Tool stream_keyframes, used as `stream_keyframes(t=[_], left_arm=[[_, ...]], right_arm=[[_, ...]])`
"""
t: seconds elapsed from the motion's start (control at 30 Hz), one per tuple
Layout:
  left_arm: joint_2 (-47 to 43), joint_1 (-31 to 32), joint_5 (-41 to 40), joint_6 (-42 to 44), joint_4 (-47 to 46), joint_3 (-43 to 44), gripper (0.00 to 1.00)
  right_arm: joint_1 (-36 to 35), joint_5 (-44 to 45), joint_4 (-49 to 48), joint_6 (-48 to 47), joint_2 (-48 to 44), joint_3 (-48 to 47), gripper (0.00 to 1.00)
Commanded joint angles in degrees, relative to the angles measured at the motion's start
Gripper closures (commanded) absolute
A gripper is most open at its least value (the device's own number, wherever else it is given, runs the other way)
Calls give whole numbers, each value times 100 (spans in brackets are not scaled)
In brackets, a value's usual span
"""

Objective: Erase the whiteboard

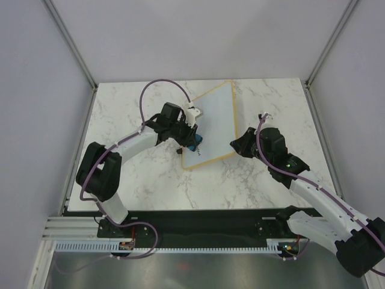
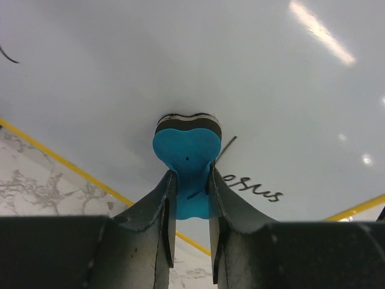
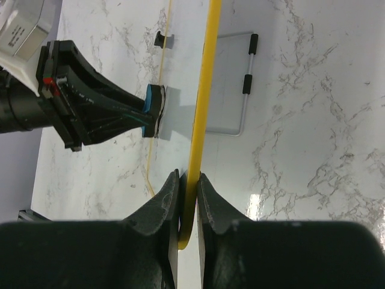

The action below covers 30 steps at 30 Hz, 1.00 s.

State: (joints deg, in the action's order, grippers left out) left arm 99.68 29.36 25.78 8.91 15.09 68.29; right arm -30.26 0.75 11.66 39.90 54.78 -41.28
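White-veined marble table [image 1: 252, 180] fills the floor of a pale, walled cell, and the whiteboard [image 1: 216, 114] is held tilted up off it between the two arms, its thin yellow frame [image 3: 204, 90] on every visible edge.

The left pincer [image 1: 195, 143] sits over the board's near left part. Its fingers are drawn in narrow on a blue eraser [image 2: 186, 156], gripping the slim blue stem. The wider head with its dark-and-white pad stands just ahead of the fingertips, set against the white surface. Dark handwriting [image 2: 252, 185] runs just to the right of those fingertips, and a short dark stroke [image 2: 7, 55] sits far off to their upper left.

The right pincer [image 3: 187, 177] is pinched tight on the board's yellow frame at the near right corner – the edge runs straight ahead from between its fingers. Ahead and to its left a small black clip [image 3: 162, 39] sits on the board; ahead and to its right a bent wire with two black sleeves [image 3: 246, 66] shows – whether it is fixed to the board I cannot tell.
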Motion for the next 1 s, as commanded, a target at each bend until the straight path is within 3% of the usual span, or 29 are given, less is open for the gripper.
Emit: stream_keyframes(t=[0.0, 0.03, 0.07, 0.37, 0.73, 0.97], left_arm=[[-202, 579, 568, 67, 503, -474, 98], [-229, 657, 1204, 50, -219, -597, 98], [-230, 684, 1280, -229, -226, -650, 98], [-369, 1018, 1395, -442, -235, -1002, 98], [-976, 1027, 1368, -170, 204, -1186, 98], [-845, 949, 1360, -179, 310, -1170, 98]], right_arm=[[-76, -207, -112, -307, -82, -144, 100], [-76, -190, -111, -307, -82, -144, 100], [-85, -190, -111, -299, -99, -135, 100], [-59, -172, -103, -307, -73, -144, 100], [-76, -128, -103, -264, -29, -188, 100], [-68, -102, -103, -255, -91, -161, 100]])
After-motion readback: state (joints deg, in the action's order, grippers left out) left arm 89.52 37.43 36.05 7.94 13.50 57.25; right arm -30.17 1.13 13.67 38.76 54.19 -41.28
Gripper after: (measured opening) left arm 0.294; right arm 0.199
